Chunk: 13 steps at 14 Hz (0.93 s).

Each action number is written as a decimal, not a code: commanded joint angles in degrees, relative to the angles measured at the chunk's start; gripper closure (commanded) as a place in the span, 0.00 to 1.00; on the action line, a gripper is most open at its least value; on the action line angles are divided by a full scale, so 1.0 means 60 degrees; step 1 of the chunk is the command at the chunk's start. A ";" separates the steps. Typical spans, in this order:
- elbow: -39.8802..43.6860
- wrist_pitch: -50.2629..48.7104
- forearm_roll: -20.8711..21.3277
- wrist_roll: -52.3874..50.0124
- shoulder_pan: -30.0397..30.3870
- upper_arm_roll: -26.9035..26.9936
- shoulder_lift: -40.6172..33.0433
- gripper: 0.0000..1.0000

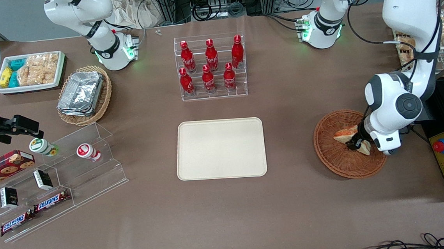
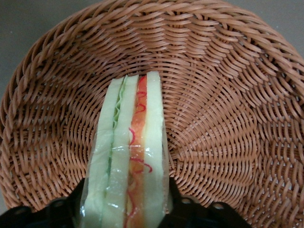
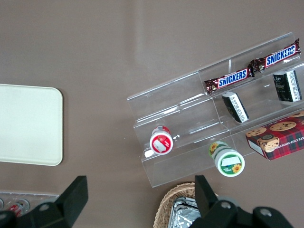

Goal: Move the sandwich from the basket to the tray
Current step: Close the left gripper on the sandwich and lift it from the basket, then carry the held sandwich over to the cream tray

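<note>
while the sandwich has not left the wicker, the task stands at its grasp stage:

sandwich: the sandwich (image 2: 127,156) is a wrapped wedge with pale bread, green and orange-red layers on its cut edge; it sits inside the basket (image 1: 335,155), on the side toward the working arm's end of the bench (image 1: 310,212).

hand: the hand (image 1: 357,143) is down in the basket, its two dark fingers (image 2: 176,199) pressed against the wedge's two bread faces, so it is clenched on the sandwich. in the wrist view the wedge stands on edge between them.

lift: i cannot tell whether the wedge is touching the weave or just clear of it; in the front view it looks low in the basket.

basket: round reddish-brown wicker, near the bench edge at the working arm's end, well apart from the tray; the pale part just beside the hand is the same wedge, partly hidden by the arm.

tray: the tray (image 1: 220,148) lies flat at the middle of the bench, nearer the front camera than the rack of red bottles (image 1: 211,66), with nothing on it.

done: reach and grip, by my reading.

left: lift out of the basket, carry across toward the middle of the bench, set down on the tray, release.

risk: the film wrap looks slick, so the wedge may slip if the carry is hasty.
</note>
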 commanded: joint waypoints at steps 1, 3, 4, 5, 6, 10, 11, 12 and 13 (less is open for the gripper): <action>-0.0164 -0.0453 0.0111 -0.0057 -0.0029 -0.0043 -0.0596 1.00; 0.0347 -0.1914 0.0111 0.0612 -0.0101 -0.0116 -0.1443 1.00; 0.0784 -0.2720 0.0009 0.1212 -0.0189 -0.0320 -0.1796 1.00; 0.1354 -0.3366 -0.0064 0.1682 -0.0219 -0.0655 -0.1857 1.00; 0.1882 -0.3923 -0.0079 0.2137 -0.0234 -0.1123 -0.1829 1.00; 0.2341 -0.3902 -0.0109 0.3766 -0.0234 -0.3480 -0.1157 1.00; 0.2342 -0.3508 -0.0065 0.3767 -0.0248 -0.3863 -0.0952 1.00; 0.2371 -0.2953 0.0008 0.3709 -0.0277 -0.4287 -0.0703 1.00; 0.2443 -0.2397 0.0052 0.3651 -0.0568 -0.4582 -0.0454 1.00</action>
